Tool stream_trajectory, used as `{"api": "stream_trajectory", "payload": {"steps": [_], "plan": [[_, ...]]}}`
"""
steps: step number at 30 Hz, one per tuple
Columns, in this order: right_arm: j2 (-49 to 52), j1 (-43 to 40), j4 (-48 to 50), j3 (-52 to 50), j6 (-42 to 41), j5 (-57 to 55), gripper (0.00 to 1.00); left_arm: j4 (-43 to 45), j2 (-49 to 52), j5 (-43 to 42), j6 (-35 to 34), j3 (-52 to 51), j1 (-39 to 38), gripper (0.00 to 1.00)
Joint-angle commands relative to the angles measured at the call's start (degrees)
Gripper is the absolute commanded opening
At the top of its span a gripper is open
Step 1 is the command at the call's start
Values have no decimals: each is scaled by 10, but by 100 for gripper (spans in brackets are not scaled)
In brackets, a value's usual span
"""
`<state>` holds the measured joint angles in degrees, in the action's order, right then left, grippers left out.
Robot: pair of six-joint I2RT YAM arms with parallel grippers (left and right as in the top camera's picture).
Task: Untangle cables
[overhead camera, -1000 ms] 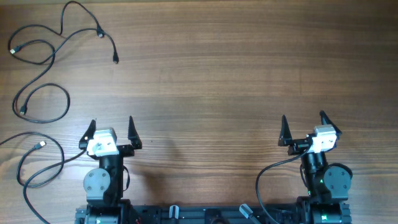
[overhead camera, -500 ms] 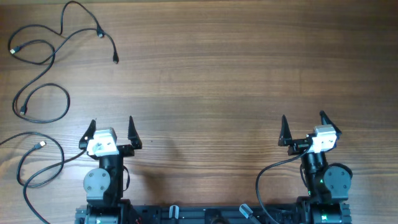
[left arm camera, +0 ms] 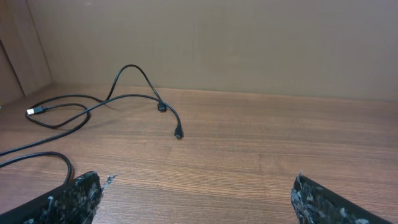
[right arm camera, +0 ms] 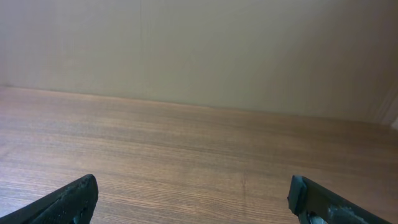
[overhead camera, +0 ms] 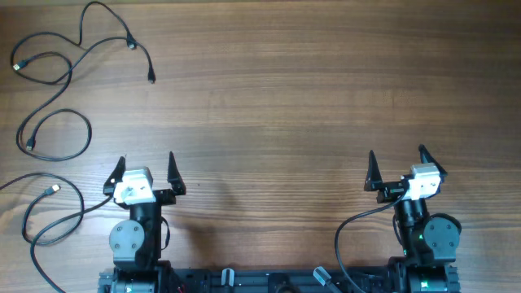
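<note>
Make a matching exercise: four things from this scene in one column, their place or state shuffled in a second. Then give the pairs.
1. cables
2. left gripper
3. right gripper
4. table

A. open, only bare wood ahead of it
B. brown wood grain
C. black, spread at the far left
D. open, thin cords lying ahead of it

Pairs: 1-C, 2-D, 3-A, 4-B
</note>
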<state>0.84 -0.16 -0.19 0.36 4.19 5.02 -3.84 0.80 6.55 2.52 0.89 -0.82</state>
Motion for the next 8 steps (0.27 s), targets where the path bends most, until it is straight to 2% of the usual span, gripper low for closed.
{"api": "stream_trajectory", "payload": {"steps": [1, 8], "plan": [[-6, -3, 2, 0, 3, -7, 100, 2, -5, -5, -4, -6, -3, 100], [-6, -3, 2, 0, 3, -7, 100, 2, -5, -5, -3, -6, -3, 100]]}}
